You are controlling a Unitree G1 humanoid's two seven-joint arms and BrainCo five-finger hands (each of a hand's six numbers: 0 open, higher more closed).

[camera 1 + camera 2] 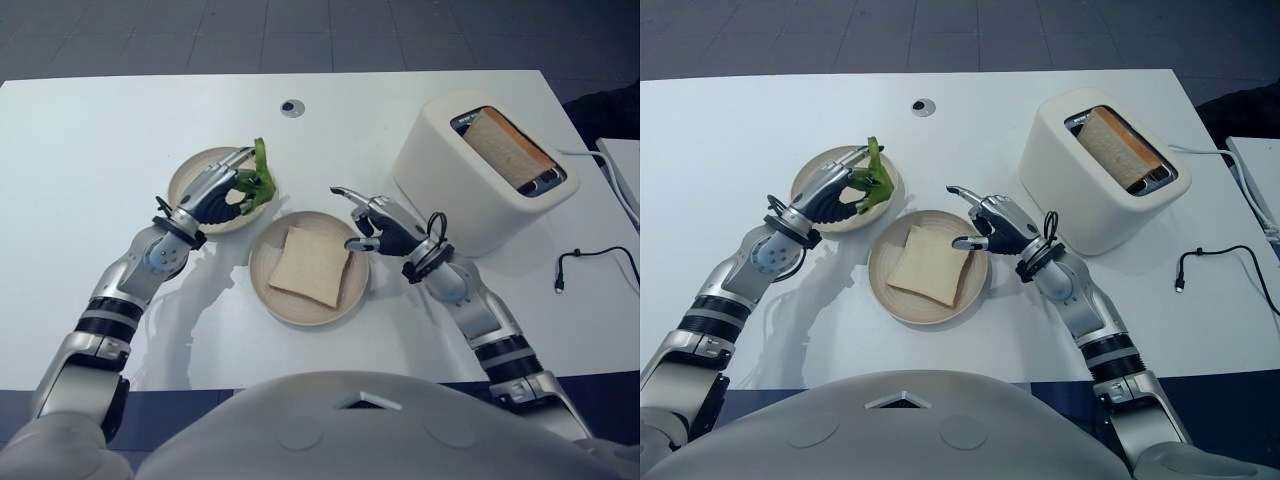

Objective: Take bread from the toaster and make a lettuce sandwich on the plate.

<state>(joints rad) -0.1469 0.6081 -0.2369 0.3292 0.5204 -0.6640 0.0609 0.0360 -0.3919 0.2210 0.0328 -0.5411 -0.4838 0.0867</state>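
Lettuce in left hand, one bread slice on plate

Left hand (213, 197) over a small round beige bowl (198, 160) on the white table (100, 130), fingers closed around a green lettuce leaf (260, 180). Leaf held upright at the right side of the bowl; not possible to tell if its lower end touches the bowl. Just beside the bowl, nearer to the robot and to the right, a bigger round beige plate (300, 312) with one pale square slice of bread (312, 265) lying flat on it, a little turned. Right hand (385, 232) at the right edge of this plate, between plate and toaster, holding nothing, fingers apart, one stretched out toward the bowl and the others loosely bent. Further right, a white rounded toaster (450, 190), with a second, browner slice of bread (508, 150) standing in its slot. Black cable (598, 255) on the table, right of the toaster.
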